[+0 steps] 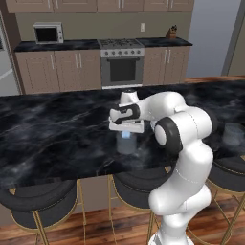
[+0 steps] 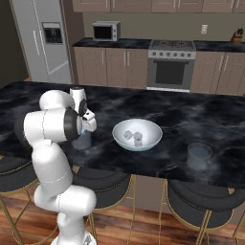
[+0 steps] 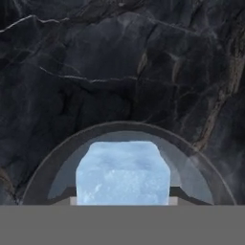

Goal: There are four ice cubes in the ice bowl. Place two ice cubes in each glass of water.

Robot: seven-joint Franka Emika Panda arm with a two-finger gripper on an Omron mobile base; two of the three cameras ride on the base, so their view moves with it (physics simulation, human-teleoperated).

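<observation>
Fingertips hidden, the gripper (image 1: 127, 134) clasps an ice cube (image 3: 123, 173) over one glass (image 1: 127, 143); three cubes (image 2: 134, 137) sit in the bowl (image 2: 137, 135).

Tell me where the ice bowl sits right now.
In the right base view the ice bowl sits on the black marble counter, between the glass under the arm on its left and the other glass on its right.

You find no readable text, label, brand, number or sign anywhere in these views. The microwave (image 2: 105, 30) front, the oven (image 2: 171, 63) panel and the refrigerator (image 2: 47, 41) dispenser show you only plain surfaces, with any markings too small and blurred to read.
</observation>
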